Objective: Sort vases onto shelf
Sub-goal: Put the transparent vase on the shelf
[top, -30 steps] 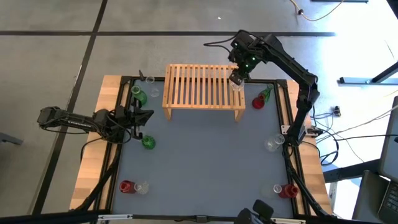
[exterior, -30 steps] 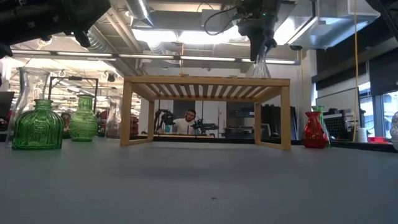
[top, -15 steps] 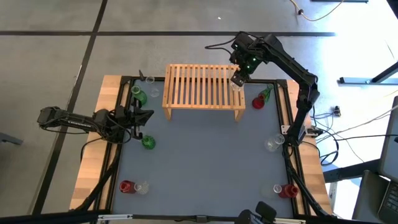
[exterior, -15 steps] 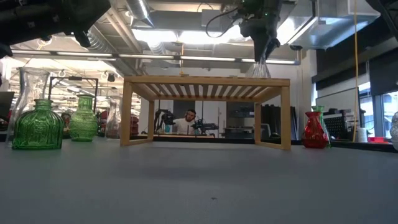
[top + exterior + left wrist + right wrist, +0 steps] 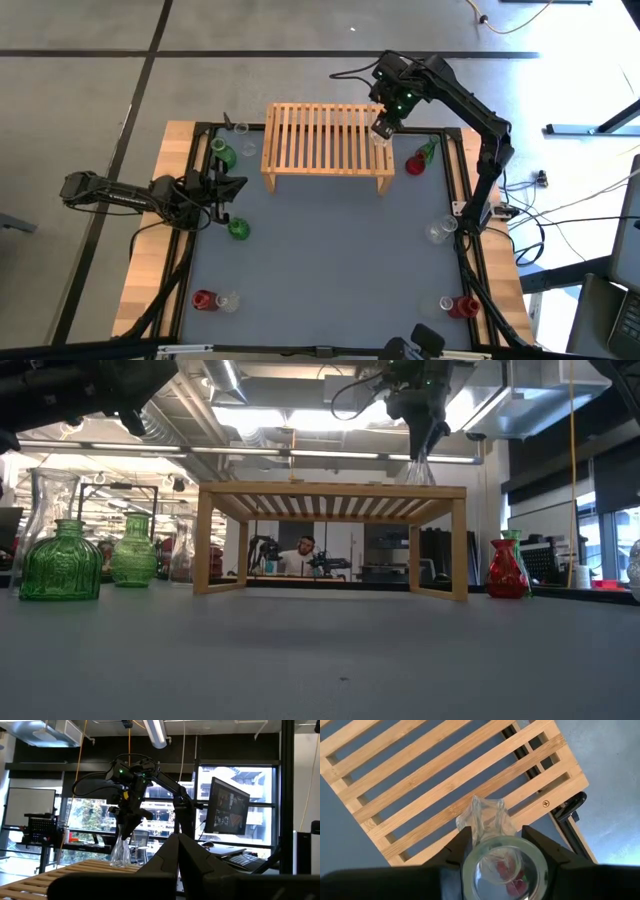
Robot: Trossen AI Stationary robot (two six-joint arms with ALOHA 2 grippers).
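The light-wood slatted shelf (image 5: 326, 140) (image 5: 330, 490) stands at the table's far middle. A clear glass vase (image 5: 420, 468) (image 5: 487, 822) stands upright with its base on the slats at the shelf's right end. My right gripper (image 5: 383, 128) (image 5: 428, 438) is above it, shut on its top. My left gripper (image 5: 236, 185) hovers shut over the table's left side, touching nothing. Other vases stand on the table: green (image 5: 224, 155) (image 5: 238, 229), red (image 5: 415, 164) (image 5: 203, 299) (image 5: 466, 306), clear (image 5: 437, 231). My right gripper holds the clear vase by the neck just under its round mouth (image 5: 502, 851), pinched between the two fingers (image 5: 465, 845). The fingers come from above, pointing down. The vase stands upright below them, its base (image 5: 485, 810) on the shelf's slats near the right end.
Small vases stand in groups near the table's left far corner (image 5: 243, 128), near left (image 5: 229, 301) and near right (image 5: 446, 303), and right of the shelf (image 5: 430, 150). The rest of the shelf's top and the grey middle of the table (image 5: 330, 260) hold nothing. A person sits in the room beyond.
My right gripper has shifted slightly toward the table's right above the shelf's right end; the clear vase has stayed upright on the slats.
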